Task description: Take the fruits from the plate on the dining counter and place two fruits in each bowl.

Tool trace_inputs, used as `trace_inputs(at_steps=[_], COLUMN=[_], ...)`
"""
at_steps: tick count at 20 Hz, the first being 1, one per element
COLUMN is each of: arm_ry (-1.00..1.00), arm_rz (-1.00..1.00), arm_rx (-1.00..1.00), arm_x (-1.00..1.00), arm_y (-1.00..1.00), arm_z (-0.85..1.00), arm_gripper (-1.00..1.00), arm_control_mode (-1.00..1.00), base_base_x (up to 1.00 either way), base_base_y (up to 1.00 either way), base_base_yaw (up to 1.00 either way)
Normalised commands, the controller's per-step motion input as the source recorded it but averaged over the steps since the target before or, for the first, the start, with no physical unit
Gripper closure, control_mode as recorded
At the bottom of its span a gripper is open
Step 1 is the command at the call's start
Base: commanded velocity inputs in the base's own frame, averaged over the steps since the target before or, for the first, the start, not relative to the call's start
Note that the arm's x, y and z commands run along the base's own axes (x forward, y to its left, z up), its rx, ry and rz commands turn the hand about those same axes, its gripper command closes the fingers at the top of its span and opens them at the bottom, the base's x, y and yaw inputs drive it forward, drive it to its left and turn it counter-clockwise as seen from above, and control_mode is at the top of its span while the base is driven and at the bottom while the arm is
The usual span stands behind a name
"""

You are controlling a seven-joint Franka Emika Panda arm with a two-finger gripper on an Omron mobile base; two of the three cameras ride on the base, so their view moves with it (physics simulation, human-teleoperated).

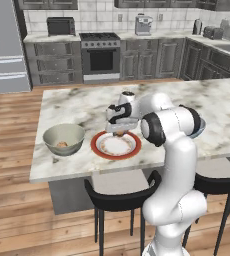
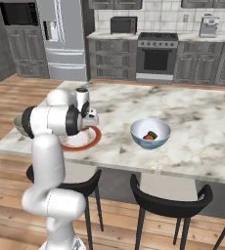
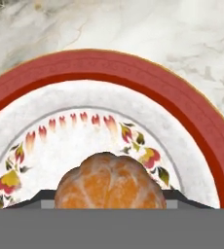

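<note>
i had the gripper [image 1: 120, 133] low over the red-rimmed plate [image 3: 109, 68] on the marbled table [image 1: 77, 107], its fingers pinching the last orange fruit [image 3: 109, 182] at its sides. the grey bowl [image 1: 63, 138] beside the plate held one fruit, the blue-white bowl [image 2: 150, 133] further along held two. i judged the fruit light, roundish, a bit soft and likely to roll, so a grip across its widest middle seemed safest.

Arm bent fwd, wrist down; gripper [image 1: 119, 133] fingers clamped on orange fruit [image 3: 108, 181].
</note>
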Motion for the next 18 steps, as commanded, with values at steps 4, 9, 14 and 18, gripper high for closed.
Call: trace_inputs(at_steps=[4,9,14,18], arm_ry=[-0.03,-0.07,-0.05,-0.01], arm_rz=[0.02,0.04,0.08,0.07], arm_rx=[0.0,0.0,0.0,0.0], arm_x=[-0.85,-0.76,-0.39,-0.04], arm_y=[0.46,0.86,0.87,0.86], arm_z=[0.73,0.67,0.5,0.16], arm_gripper=[1.0,1.0,1.0,1.0], arm_control_mode=[-1.0,-1.0,-1.0,-1.0], base_base_x=[0.0,0.0,0.0,0.0], base_base_y=[0.0,0.0,0.0,0.0], base_base_yaw=[0.0,0.0,0.0,0.0])
